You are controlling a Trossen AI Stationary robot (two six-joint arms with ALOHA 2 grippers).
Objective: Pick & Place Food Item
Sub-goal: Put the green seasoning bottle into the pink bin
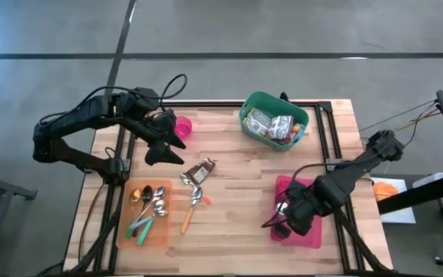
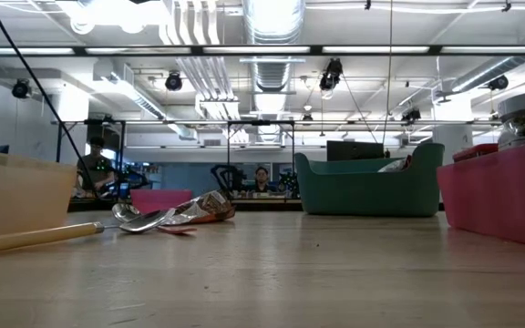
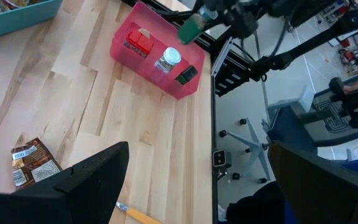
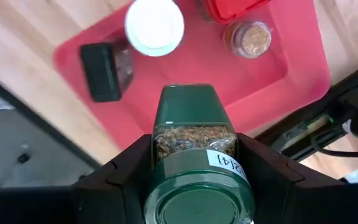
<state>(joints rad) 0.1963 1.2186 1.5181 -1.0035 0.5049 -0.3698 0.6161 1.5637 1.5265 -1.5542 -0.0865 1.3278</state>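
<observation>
My right gripper (image 4: 194, 171) clamps a green-lidded spice jar (image 4: 194, 155) over the red bin (image 4: 291, 68). My left gripper (image 3: 194, 186) hangs open at ten o'clock. The round jar could slip and topple those below.

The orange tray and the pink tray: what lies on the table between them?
In the high view, a wooden-handled spoon, a brown packet and a small red piece lie beside the orange tray; then bare wood until the pink tray.
</observation>
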